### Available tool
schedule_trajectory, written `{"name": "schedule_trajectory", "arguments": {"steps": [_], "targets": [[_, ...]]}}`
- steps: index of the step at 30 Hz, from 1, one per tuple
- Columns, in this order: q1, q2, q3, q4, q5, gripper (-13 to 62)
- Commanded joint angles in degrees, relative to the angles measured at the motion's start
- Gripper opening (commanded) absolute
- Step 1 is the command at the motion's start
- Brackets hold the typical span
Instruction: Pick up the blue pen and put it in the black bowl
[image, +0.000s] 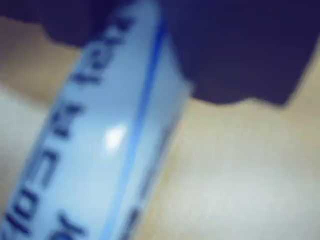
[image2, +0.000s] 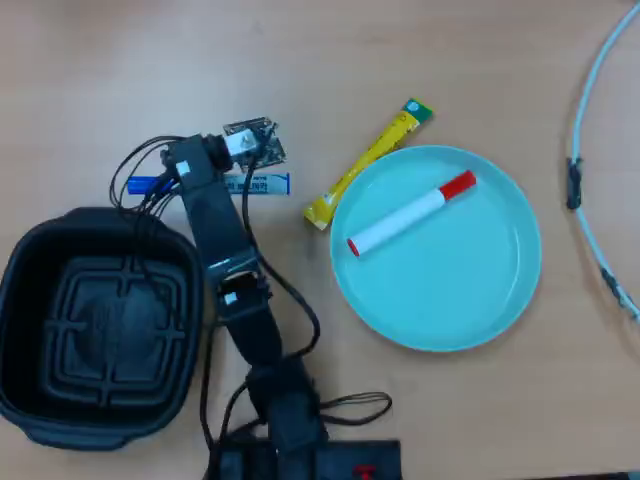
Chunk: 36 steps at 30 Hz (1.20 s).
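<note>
The blue pen (image2: 262, 184) is held in my gripper over the wooden table just above the black bowl (image2: 40, 262), its blue cap pointing left in the overhead view. My gripper (image2: 192, 168) is down over the pen's middle, and the arm hides the fingers there. In the wrist view the pen (image: 100, 145) fills the frame as a blurred white barrel with blue print, and a dark gripper part (image: 235, 50) is right behind it. The jaws are closed on the pen. The bowl is empty.
A round teal plate (image2: 500, 300) at the right holds a white marker with a red cap (image2: 410, 215). A yellow sachet stick (image2: 365, 160) lies beside the plate's upper left rim. A white cable (image2: 590, 110) curves along the right edge.
</note>
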Motion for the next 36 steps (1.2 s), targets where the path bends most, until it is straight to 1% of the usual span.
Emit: {"name": "schedule_trajectory", "arguments": {"steps": [1, 12, 16, 20, 30, 36], "targets": [[-0.4, 7.1, -2.3, 2.7, -0.2, -6.8], [-4.5, 21.3, -1.9, 2.6, -0.2, -6.8], [-7.7, 25.0, -1.2, 2.7, -0.1, -6.7], [-13.4, 28.5, -0.5, 2.7, -0.3, -6.7], [-26.2, 28.7, 4.4, 3.1, -0.2, -6.7], [-29.1, 28.8, 6.6, 2.7, 0.0, -6.7]]}}
